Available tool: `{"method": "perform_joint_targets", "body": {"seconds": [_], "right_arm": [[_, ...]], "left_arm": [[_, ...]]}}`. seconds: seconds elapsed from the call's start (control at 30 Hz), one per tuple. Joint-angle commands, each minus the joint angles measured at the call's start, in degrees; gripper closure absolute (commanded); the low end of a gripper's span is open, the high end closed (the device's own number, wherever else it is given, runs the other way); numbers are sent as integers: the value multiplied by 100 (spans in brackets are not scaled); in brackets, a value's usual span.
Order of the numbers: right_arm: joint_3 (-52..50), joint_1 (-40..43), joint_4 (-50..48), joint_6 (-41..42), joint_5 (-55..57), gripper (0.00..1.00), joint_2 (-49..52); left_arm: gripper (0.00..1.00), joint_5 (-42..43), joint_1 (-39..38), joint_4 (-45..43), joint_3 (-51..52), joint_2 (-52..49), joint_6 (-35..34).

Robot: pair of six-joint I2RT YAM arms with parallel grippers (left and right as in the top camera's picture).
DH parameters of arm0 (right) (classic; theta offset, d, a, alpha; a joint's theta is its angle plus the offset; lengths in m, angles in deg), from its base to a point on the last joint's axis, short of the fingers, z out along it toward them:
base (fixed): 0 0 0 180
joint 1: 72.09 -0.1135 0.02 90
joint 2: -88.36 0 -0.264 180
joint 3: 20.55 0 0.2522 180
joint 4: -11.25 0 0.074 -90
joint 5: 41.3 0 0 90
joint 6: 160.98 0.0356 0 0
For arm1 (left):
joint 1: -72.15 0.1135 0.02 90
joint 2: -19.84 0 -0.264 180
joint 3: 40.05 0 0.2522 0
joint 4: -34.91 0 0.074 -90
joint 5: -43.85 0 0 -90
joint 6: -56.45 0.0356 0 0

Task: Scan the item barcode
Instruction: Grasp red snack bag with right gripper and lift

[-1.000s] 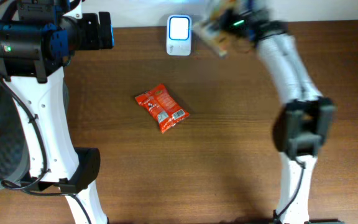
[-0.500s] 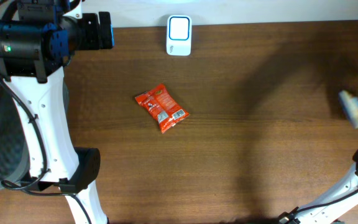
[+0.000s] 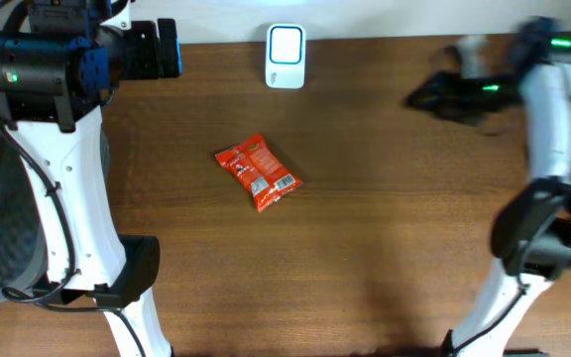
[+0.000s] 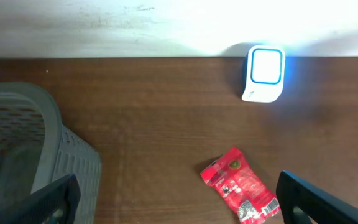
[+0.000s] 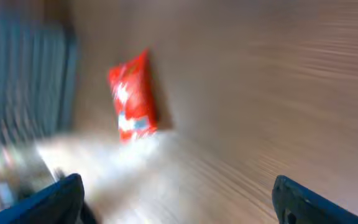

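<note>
Lying label-up on the counter (image 3: 365,248) near the far-edge scanner (image 3: 285,43), the red packet (image 3: 258,174) sat ready for pickup, left tool (image 4: 179,205) and right tool (image 5: 179,205) both spread, empty.

The overhead camera looks straight down on the whole table (image 3: 385,248) from well above. My left wrist camera looks forward and down past my left fingertips (image 4: 48,199): scanner (image 4: 265,73) far ahead, red packet (image 4: 241,194) just below. My right wrist view, tilted and blurred, looks past my right fingertips (image 5: 48,199). All three share the red packet.
</note>
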Motion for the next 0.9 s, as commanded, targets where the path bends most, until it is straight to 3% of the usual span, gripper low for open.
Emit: {"method": "perform_joint_targets", "body": {"seconds": [0.0, 0.03, 0.23, 0.37, 0.47, 0.5, 0.53, 0.57, 0.7, 0.73, 0.8, 0.87], "right_arm": [[-382, -1231, -247, -887, 988, 1, 160], [-531, -1827, -496, -883, 1003, 1, 299], [-761, -3047, -1884, -37, 938, 1, 955], [-763, -3373, -2514, 153, 960, 1, 1241], [-765, -3366, -3178, 955, 966, 2, 1473], [-765, -3368, -3327, 1268, 966, 9, 1543], [-765, -3373, -3412, 1587, 966, 24, 1593], [-765, -3379, -3423, 1788, 968, 30, 1670], [-767, -3377, -3126, 1840, 1370, 39, 1781], [-767, -3377, -3034, 1840, 1392, 50, 1781], [-758, -3357, -2822, 1971, 1390, 80, 1775], [-699, -3283, -2717, 2031, 1390, 96, 1773]], "left_arm": [[1, -22, 13, 2, -39, 55, -9], [1, -22, 13, 2, -39, 55, -9], [1, -22, 13, 2, -39, 55, -9], [1, -22, 13, 2, -39, 55, -9], [1, -22, 13, 2, -39, 55, -9], [1, -22, 13, 2, -39, 55, -9], [1, -22, 13, 2, -39, 55, -9], [1, -22, 13, 2, -39, 55, -9], [1, -22, 13, 2, -39, 55, -9], [1, -22, 13, 2, -39, 55, -9], [1, -22, 13, 2, -39, 55, -9], [1, -22, 13, 2, -39, 55, -9]]}}
